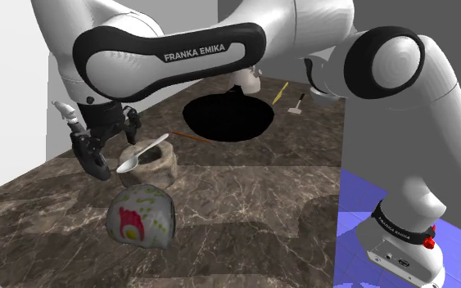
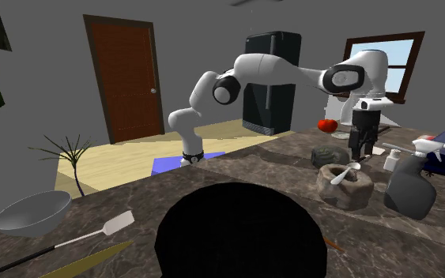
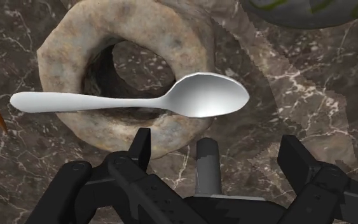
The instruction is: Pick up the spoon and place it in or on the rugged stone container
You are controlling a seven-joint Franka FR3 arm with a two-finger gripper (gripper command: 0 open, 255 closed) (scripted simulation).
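Observation:
A pale grey spoon (image 3: 139,100) lies across the rim of the rough stone container (image 3: 63,44), its bowl hanging over one side and its handle spanning the hollow. My gripper (image 3: 219,145) hovers just above it, open, with both black fingers apart and touching nothing. In the shoulder view the gripper (image 1: 112,149) stands at the left of the container (image 1: 156,166), with the spoon (image 1: 142,153) slanting over the container's rim. The second exterior view has the gripper (image 2: 360,148) directly above the spoon (image 2: 345,174) and container (image 2: 347,188).
A rounded painted object (image 1: 142,214) sits just in front of the container. A black round area (image 1: 227,116) lies behind it. A grey spray bottle (image 2: 409,185), a red fruit (image 2: 327,124), a grey bowl (image 2: 31,212) and a spatula (image 2: 94,233) share the marble counter (image 1: 245,204).

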